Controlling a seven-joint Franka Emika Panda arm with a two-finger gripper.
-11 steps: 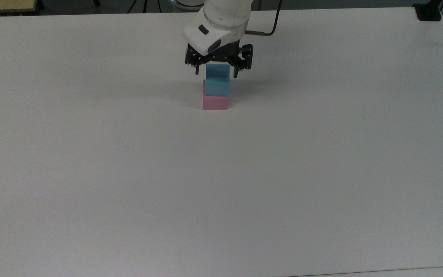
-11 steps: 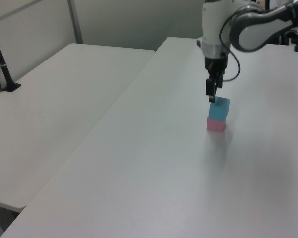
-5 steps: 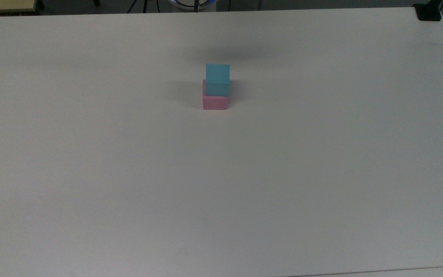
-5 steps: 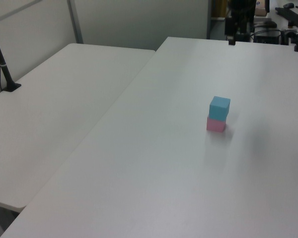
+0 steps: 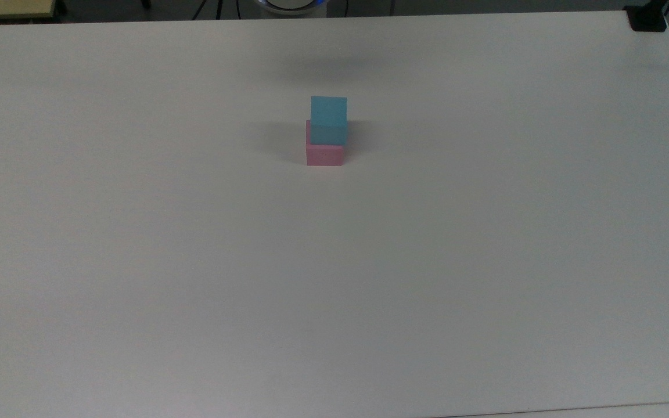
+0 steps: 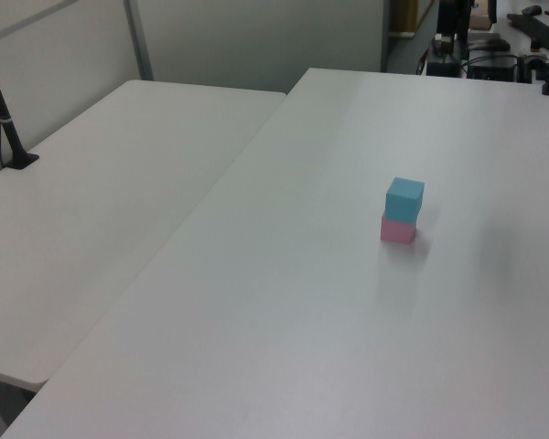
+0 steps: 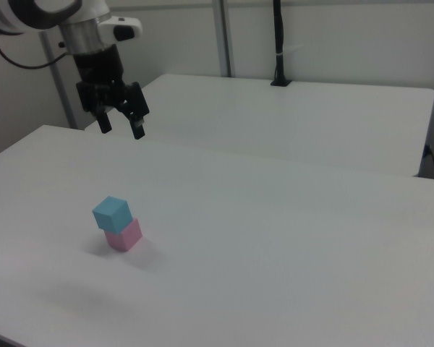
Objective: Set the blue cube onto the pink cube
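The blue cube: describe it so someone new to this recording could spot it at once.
On the large white table, look for the one small two-block stack. The blue cube is the upper block, resting on the pink cube, set slightly off square. Its cyan colour sets it apart.

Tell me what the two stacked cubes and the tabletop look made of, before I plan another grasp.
Blue cube: looks like matte foam or painted wood, with flat colour and no glare; which one is unclear. Pink cube beneath it: same dull, plain finish, likely the same stuff. Table: smooth white laminate by its look, with soft shadows and a faint sheen.
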